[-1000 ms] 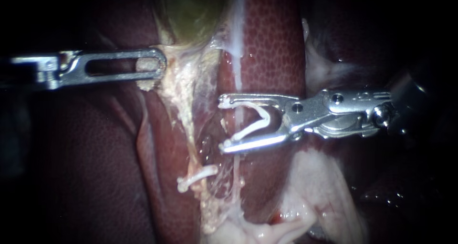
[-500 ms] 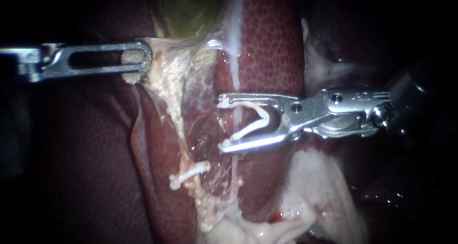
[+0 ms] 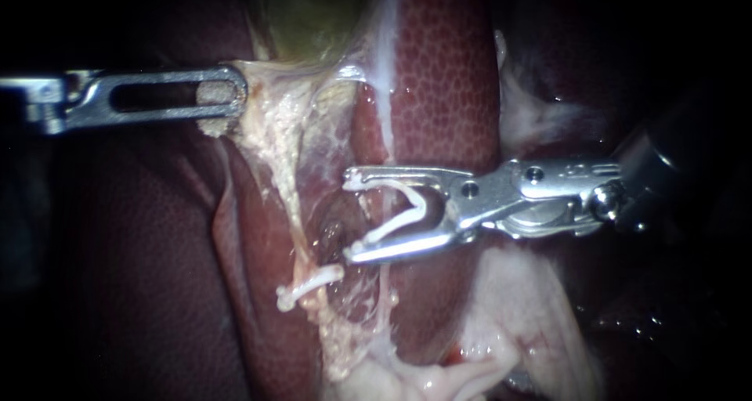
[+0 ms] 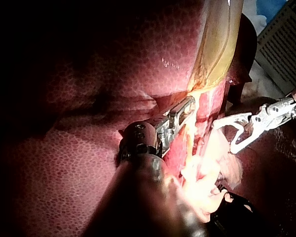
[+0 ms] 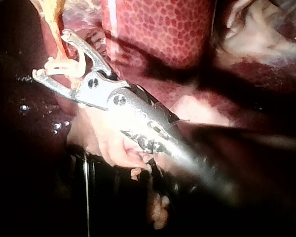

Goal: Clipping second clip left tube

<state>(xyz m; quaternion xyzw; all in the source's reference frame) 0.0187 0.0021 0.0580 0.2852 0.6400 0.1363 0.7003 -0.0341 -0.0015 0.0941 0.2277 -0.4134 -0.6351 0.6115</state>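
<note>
My left instrument (image 3: 223, 95) comes in from the left, its slotted jaws shut on pale tissue at the foot of the greenish gallbladder (image 3: 313, 17), which it holds stretched leftward. From there the left tube (image 3: 294, 205) runs down as a pale strand and carries one white clip (image 3: 309, 283) low on it. My right instrument (image 3: 348, 217) holds an open white clip (image 3: 399, 209) between its wide-spread jaws. Their tips lie just right of the left tube, above the seated clip and apart from it. The right wrist view shows the same loaded clip (image 5: 71, 69).
Red-brown liver (image 3: 446, 80) lies behind and on both sides. A thinner whitish strand (image 3: 385, 279) runs down behind the right jaws. Pale fatty tissue (image 3: 517, 307) bulges under the right instrument's shaft. A dark hollow (image 3: 333, 233) sits between the two strands.
The left instrument first pulled the tissue up and to the left, then held still. In the last half second the right instrument carried its open clip left and slightly down, closer to the left tube.
</note>
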